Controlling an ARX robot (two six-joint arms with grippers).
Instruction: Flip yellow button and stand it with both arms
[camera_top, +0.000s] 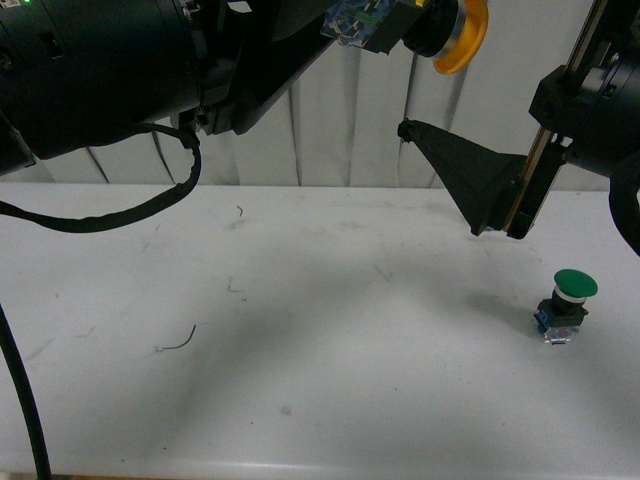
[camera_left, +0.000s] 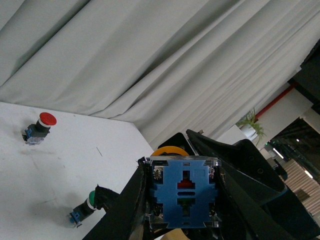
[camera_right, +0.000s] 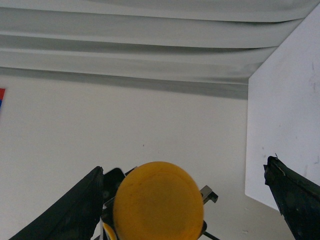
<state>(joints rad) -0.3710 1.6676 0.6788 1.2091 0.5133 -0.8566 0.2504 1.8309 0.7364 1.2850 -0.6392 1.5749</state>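
The yellow button (camera_top: 462, 35) is held high above the table, lying sideways, with its cap towards the right arm. My left gripper (camera_left: 181, 172) is shut on the button's blue-and-clear base (camera_left: 182, 195), with one finger on each side. In the front view the left gripper (camera_top: 375, 20) is at the top edge. My right gripper (camera_right: 184, 170) is open, and the yellow cap (camera_right: 157, 202) sits between its spread fingers without touching either. Its lower finger (camera_top: 465, 175) hangs below the cap in the front view.
A green-capped button (camera_top: 565, 305) stands on the white table (camera_top: 300, 380) at the right; it also shows in the left wrist view (camera_left: 82, 210). A red-capped button (camera_left: 40, 125) stands further off on the table. Grey curtains hang behind.
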